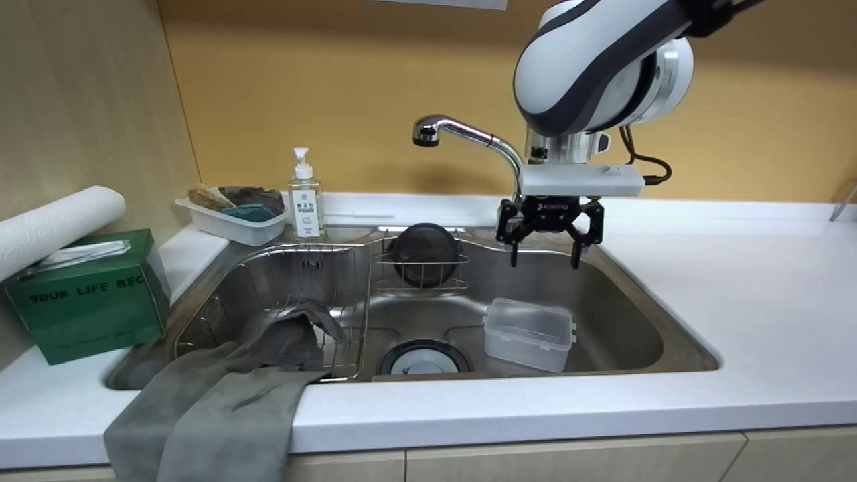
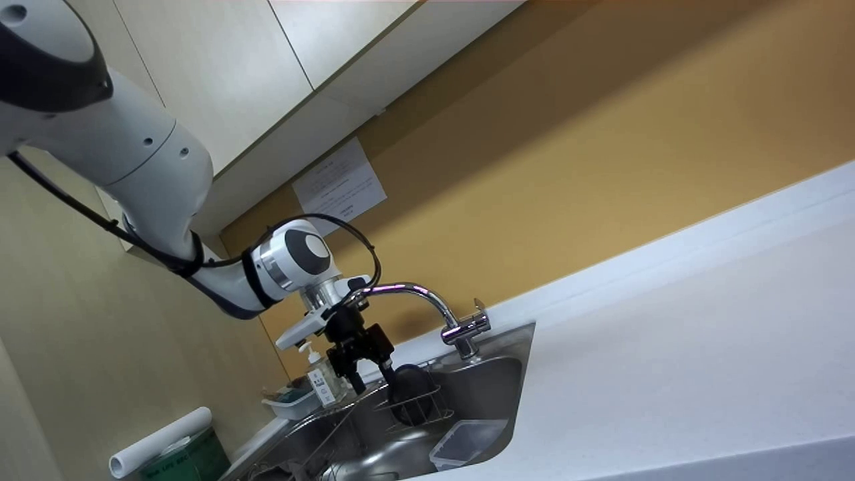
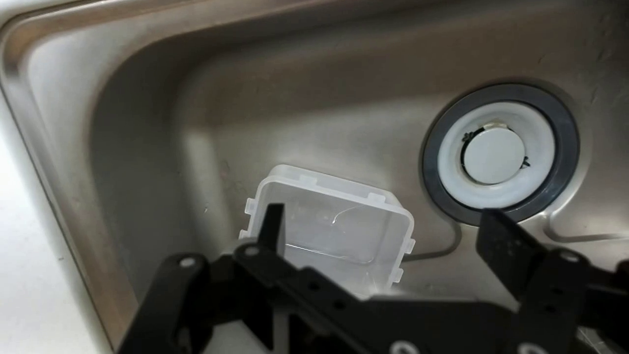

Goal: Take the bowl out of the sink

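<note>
The see-through bowl (image 1: 529, 335) sits open side up in the right part of the steel sink (image 1: 622, 314), close to its front wall. It also shows in an exterior view (image 2: 471, 441). My gripper (image 1: 544, 259) hangs above the sink, fingers pointing down, open and empty. It is higher than the bowl and apart from it; it also shows in an exterior view (image 2: 375, 384). In the wrist view the bowl (image 3: 339, 221) lies between and below the spread fingers (image 3: 381, 221), nearer the left finger. The gripper body hides the bowl's lower edge there.
The chrome tap (image 1: 469, 132) arches just beside the gripper. A black strainer (image 1: 425, 254) stands in a wire holder at the sink's back. The drain (image 3: 494, 155) is beside the bowl. A wire rack (image 1: 348, 335) and grey cloth (image 1: 234, 402) occupy the left part. Sink walls surround the bowl.
</note>
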`<state>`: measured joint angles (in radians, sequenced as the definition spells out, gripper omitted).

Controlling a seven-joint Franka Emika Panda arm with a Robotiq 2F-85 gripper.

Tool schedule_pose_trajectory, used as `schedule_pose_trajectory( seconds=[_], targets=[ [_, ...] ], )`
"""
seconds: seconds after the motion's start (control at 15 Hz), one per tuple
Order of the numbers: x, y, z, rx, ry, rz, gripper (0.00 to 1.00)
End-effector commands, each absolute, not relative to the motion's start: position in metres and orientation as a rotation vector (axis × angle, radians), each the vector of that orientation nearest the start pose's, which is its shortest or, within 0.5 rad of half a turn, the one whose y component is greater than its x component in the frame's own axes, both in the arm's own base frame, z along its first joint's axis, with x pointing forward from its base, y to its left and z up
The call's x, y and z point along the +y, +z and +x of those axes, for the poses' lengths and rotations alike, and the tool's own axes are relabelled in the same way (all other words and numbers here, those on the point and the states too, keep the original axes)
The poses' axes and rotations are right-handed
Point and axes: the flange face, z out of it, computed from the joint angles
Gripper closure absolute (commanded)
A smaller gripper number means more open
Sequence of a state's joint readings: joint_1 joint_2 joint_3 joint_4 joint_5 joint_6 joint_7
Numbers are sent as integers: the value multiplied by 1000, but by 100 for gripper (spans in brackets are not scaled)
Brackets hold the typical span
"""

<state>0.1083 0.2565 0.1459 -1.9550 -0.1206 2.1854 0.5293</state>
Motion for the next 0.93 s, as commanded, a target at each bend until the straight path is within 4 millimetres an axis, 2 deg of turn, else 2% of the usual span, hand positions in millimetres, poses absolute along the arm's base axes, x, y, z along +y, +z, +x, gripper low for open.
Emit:
schedule_pose_trajectory(
  seconds=[0.0, 0.13, 0.33, 0.87],
  targets=[
    [144, 348, 585, 334, -4, -3189, 0],
    [144, 348, 585, 333, -4, -3189, 0],
    [146, 335, 599, 299, 15, -3211, 0],
    [160, 270, 655, -73, 139, -3182, 0]
  ],
)
